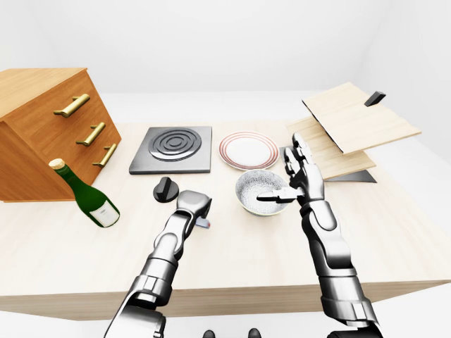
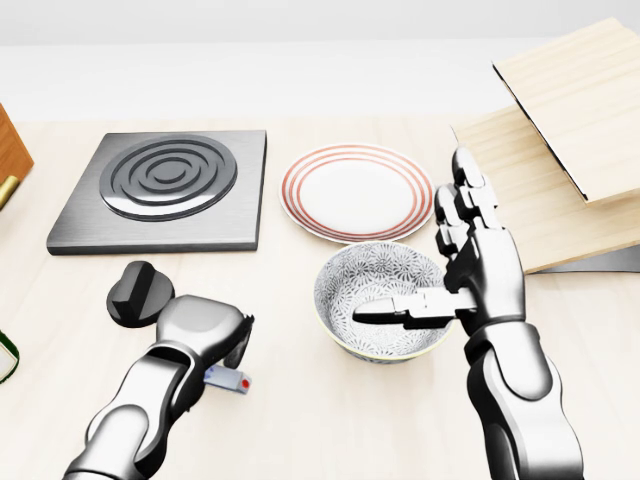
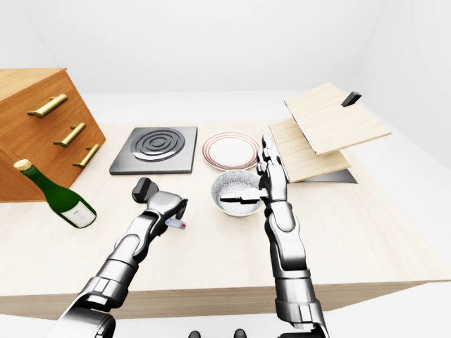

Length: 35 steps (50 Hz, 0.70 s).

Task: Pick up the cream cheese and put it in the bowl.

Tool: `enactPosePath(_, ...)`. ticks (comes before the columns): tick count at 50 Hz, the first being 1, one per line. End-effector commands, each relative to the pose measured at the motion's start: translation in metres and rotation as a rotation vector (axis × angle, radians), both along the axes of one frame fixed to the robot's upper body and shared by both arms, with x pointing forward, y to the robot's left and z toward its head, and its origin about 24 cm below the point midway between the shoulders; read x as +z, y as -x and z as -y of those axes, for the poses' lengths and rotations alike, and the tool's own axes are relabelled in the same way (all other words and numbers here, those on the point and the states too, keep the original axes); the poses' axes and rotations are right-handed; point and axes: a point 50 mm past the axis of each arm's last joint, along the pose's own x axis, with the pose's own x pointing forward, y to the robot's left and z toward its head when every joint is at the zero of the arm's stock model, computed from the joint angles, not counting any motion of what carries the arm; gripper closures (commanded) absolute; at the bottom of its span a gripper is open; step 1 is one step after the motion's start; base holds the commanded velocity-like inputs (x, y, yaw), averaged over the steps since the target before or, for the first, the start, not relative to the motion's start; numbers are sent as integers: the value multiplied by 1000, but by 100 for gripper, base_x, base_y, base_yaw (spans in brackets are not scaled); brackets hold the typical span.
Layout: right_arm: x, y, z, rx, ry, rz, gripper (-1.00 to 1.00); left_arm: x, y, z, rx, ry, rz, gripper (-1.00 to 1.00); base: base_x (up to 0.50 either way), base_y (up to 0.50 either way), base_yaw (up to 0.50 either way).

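The cream cheese (image 2: 229, 379), a small white and blue box with a red end, lies on the wooden table at the lower left of the head view. My left hand (image 2: 212, 335) sits on top of it with the fingers curled down round it, so only its right end sticks out. The patterned bowl (image 2: 335, 285) stands just to the right, with nothing in it. My right hand (image 2: 445, 262) is open beside the bowl's right rim, its fingers upright and its thumb reaching over the bowl.
A red-rimmed plate (image 2: 357, 192) lies above the bowl and a square burner plate (image 2: 165, 188) to its left. A black knob (image 2: 135, 292) sits beside my left hand. A wine bottle (image 1: 86, 193) and a drawer cabinet (image 1: 42, 127) are at far left, wooden boards (image 2: 570, 150) at right.
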Motion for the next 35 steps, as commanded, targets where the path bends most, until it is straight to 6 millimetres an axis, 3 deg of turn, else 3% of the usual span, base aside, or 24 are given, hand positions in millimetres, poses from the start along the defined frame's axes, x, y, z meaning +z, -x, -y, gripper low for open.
enactPosePath(1,3,0,1,-10,-1,13,-100,22,-7,5,4,95,53,100,0,0,0)
enactPosePath(12,1,2,9,-31,-1,4,-100,80,-1,2,53,145,194,100,0,0,0)
enactPosePath(20,2,12,27,-84,-13,20,-100,136,-4,4,103,195,337,100,0,0,0)
enactPosePath(26,-6,13,32,-98,-13,-14,-100,167,-11,19,60,187,410,100,0,0,0)
enactPosePath(35,-12,15,37,-104,-17,-36,-100,195,-20,46,-11,222,467,100,0,0,0)
